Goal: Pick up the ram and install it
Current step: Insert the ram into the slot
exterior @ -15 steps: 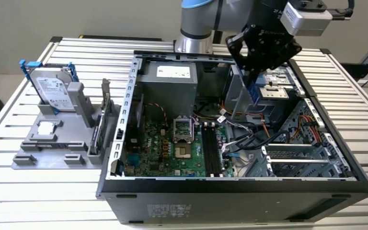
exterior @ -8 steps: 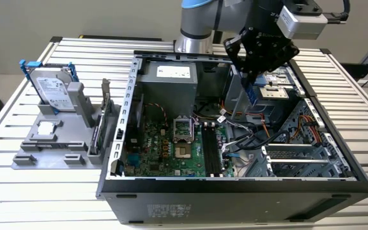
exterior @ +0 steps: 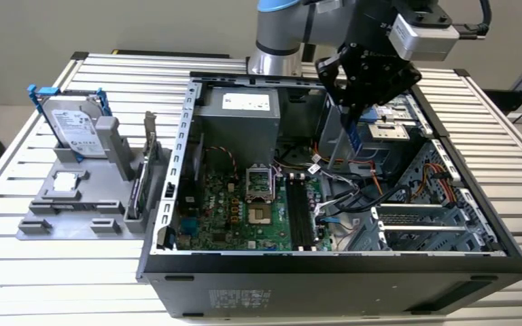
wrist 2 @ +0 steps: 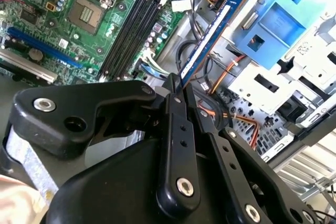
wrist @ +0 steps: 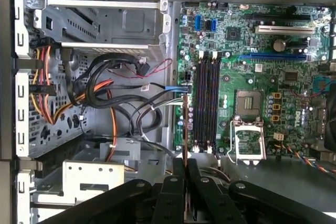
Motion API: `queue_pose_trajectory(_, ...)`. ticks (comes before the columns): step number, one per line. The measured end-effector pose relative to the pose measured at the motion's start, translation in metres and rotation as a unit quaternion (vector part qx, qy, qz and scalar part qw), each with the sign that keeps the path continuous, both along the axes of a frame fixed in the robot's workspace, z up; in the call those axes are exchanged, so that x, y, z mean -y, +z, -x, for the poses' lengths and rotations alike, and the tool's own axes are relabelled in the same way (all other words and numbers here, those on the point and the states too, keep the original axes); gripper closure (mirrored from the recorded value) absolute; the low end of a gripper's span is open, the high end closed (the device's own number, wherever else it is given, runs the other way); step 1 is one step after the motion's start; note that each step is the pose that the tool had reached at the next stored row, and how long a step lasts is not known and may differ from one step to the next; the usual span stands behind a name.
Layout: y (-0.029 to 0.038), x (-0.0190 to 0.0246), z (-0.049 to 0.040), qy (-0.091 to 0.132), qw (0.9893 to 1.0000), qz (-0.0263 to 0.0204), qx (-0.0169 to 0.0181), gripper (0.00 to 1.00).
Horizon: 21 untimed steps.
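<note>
In the exterior view, the robot arm hangs over the open computer case [exterior: 334, 272]. Its black claw [exterior: 356, 107] is closed tight on the ram [exterior: 359, 139], a thin blue stick that points down into the case. The ram is up in the air above the wires, toward the exterior view's right of the long black slots [exterior: 302, 210] on the green board [exterior: 234, 210]. At the exterior view's left, a silver hard drive [exterior: 73, 125] in a blue frame stands in a grey holder [exterior: 71, 204] on the table. In the second wrist view, the claw [wrist 2: 176, 90] pinches one end of the ram [wrist 2: 210, 35] between its black fingers [wrist 2: 176, 129], and the rest of the stick pokes out past them. The slots [wrist 2: 131, 30] lie off to one side of it. In the first wrist view, the ram [wrist: 188, 124] is seen edge on, like a thin line coming out of the claw [wrist: 185, 163]. It is just beside the slots [wrist: 207, 103] and runs the same way they do, but it is not in one. Orange and black wires [wrist: 105, 103] curl on its other side.
</note>
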<state>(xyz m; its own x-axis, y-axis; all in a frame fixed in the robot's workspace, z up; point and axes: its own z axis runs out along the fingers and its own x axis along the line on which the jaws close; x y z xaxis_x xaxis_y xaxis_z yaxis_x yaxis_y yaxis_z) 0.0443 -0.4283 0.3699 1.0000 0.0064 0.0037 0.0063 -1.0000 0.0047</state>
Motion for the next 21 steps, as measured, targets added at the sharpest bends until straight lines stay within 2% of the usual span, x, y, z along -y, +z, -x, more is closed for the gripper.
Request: queue_pose_trajectory(21,-0.0113,0.0,0.0,0.0,1.0,0.0047,0.0,1.0)
